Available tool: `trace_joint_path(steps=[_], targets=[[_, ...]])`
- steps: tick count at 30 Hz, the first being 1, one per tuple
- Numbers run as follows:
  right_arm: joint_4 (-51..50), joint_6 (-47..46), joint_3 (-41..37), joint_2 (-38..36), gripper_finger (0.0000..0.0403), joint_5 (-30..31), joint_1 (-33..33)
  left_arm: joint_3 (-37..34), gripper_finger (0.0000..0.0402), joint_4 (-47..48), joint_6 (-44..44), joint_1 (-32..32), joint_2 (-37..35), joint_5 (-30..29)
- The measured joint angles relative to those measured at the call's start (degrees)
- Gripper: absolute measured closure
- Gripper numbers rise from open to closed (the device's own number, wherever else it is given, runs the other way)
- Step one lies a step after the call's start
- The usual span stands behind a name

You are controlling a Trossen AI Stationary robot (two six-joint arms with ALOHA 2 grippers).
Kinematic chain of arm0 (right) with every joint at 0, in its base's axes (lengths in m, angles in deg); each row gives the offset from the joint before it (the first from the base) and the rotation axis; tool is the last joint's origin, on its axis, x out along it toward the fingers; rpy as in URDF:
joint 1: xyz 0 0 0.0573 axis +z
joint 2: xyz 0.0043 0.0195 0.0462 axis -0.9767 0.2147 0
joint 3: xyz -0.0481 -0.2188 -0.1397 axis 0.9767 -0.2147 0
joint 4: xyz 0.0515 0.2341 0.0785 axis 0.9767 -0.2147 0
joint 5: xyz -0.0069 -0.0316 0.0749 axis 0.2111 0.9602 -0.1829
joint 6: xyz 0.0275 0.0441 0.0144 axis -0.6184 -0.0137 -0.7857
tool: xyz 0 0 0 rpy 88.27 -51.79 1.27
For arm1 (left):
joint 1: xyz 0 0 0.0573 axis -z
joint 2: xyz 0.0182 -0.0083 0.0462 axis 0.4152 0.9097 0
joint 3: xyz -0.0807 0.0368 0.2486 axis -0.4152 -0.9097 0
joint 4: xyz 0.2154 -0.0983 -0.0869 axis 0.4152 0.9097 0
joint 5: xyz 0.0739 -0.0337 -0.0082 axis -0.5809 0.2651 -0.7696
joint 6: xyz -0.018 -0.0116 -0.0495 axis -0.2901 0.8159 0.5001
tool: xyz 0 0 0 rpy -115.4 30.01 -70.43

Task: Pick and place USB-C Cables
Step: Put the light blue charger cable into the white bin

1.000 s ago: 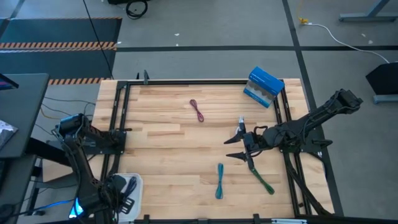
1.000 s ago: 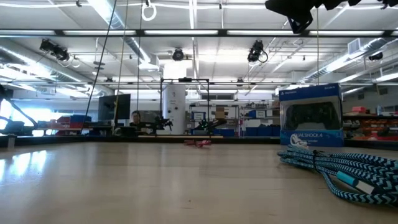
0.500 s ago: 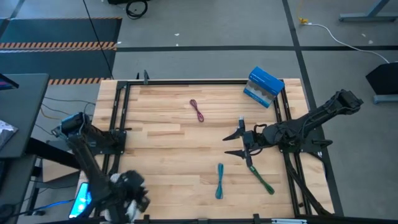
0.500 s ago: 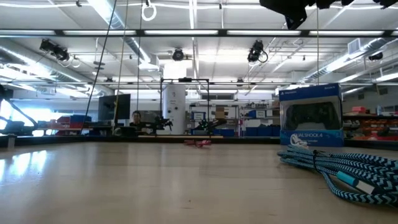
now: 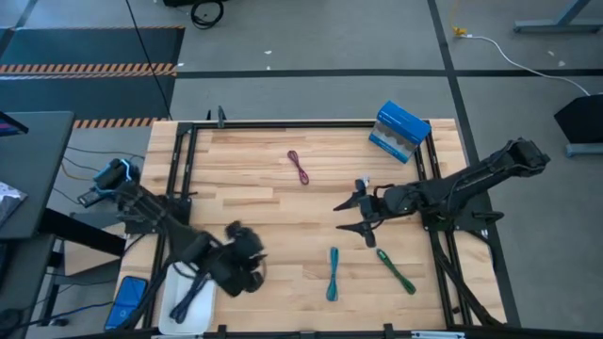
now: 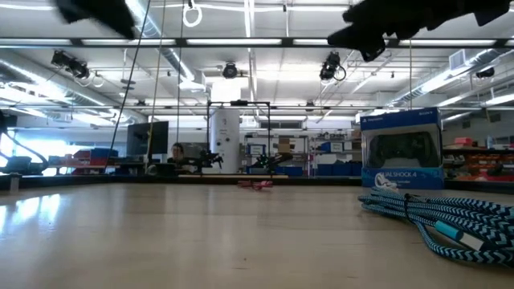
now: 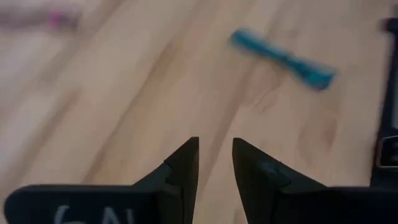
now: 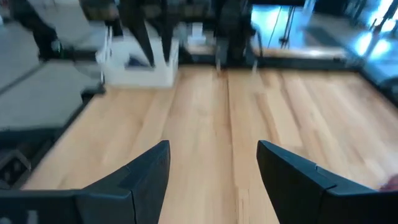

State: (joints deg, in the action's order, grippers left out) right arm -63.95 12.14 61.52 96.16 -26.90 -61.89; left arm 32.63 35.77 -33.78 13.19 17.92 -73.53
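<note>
In the high view, a teal cable [image 5: 333, 273] and a green cable [image 5: 396, 270] lie flat on the near right part of the wooden table. A purple cable [image 5: 300, 167] lies toward the far side. My left gripper [image 5: 243, 266] hovers over the near left part of the table, beside the white tray [image 5: 209, 299]. In its wrist view it is narrowly open [image 7: 215, 163], with the teal cable [image 7: 283, 59] ahead of it. My right gripper [image 5: 350, 216] is partly open [image 8: 214, 155] above the table, to the far left of the green cable.
The blue-and-white box [image 5: 400, 132] stands at the far right corner and shows in the low view as the box [image 6: 401, 148] behind the teal cable [image 6: 450, 218]. Dark cable bundles [image 5: 187, 294] lie in the tray. A black frame edges the table. Bare wood lies between the arms.
My left arm has swung fast from the tray at the near left corner out over the table, toward the right and the teal cable. My right gripper has drifted a little toward the table's left and far side, away from the green cable, and stayed open.
</note>
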Motion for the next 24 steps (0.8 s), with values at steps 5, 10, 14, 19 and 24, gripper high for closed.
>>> trace_joint_path(steps=[5,10,14,19,24], targets=[[-9.4,-1.4,3.8,1.8,0.0155,-2.6,-1.6,0.0,0.0296,-19.3,-29.4,-7.6,0.0,1.1],[-17.2,-0.6,8.2,5.2,0.0155,-7.2,-2.5,-0.1,0.0296,-30.1,-47.4,-12.6,0.0,8.2],[-21.5,0.7,10.5,9.6,0.0155,-11.5,-2.2,-1.5,0.0297,-35.7,-51.9,-15.8,0.0,12.4],[-24.8,3.7,11.6,15.9,0.0155,-16.5,-0.3,-7.6,0.0297,-44.3,-53.5,-18.5,0.0,16.5],[-24.4,10.1,11.7,21.0,0.0155,-17.0,2.0,-17.3,0.0297,-57.8,-53.3,-20.4,0.0,18.5]])
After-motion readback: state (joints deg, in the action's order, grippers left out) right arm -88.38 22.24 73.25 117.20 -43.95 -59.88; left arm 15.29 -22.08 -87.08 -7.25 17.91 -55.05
